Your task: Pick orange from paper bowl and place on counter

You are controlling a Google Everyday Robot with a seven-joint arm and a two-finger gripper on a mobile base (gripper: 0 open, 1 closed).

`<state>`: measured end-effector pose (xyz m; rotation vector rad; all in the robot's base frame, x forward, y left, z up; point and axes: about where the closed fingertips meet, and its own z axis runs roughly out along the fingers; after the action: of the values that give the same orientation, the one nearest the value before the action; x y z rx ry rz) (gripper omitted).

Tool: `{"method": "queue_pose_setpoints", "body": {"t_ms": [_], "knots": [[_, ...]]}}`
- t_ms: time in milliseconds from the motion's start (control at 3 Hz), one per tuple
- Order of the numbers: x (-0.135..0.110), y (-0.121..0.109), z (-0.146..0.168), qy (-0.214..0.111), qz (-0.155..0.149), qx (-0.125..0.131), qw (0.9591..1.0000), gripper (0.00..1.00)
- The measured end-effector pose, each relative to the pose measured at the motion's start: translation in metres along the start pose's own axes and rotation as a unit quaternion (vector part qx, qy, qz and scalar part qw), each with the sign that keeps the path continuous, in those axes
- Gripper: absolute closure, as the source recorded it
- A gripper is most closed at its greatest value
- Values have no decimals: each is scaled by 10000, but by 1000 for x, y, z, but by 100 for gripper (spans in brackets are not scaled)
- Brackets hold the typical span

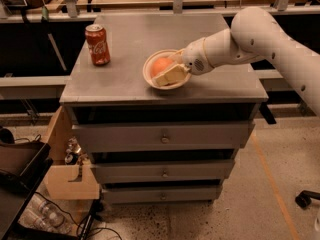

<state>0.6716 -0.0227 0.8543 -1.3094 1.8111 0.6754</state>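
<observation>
Reaching into the paper bowl (146, 73), my gripper (169, 70) sat against the orange (159, 64); whether it was closed I could not tell. A centred squeeze, then a straight lift, seemed wisest

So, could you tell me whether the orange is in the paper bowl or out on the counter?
In the paper bowl: the orange sits within its rim, and the gripper is in the bowl beside it.
</observation>
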Motion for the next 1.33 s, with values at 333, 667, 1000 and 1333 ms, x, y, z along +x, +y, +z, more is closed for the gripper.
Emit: {"method": "queue_pose_setpoints", "body": {"t_ms": [333, 667, 1000, 1333], "knots": [[-2, 0, -1, 1, 0, 0, 10000, 90], [-2, 0, -1, 1, -1, 0, 10000, 100], [-14, -10, -9, 41, -186, 98, 9998, 100], [-41, -26, -31, 162, -533, 271, 9981, 100]]}}
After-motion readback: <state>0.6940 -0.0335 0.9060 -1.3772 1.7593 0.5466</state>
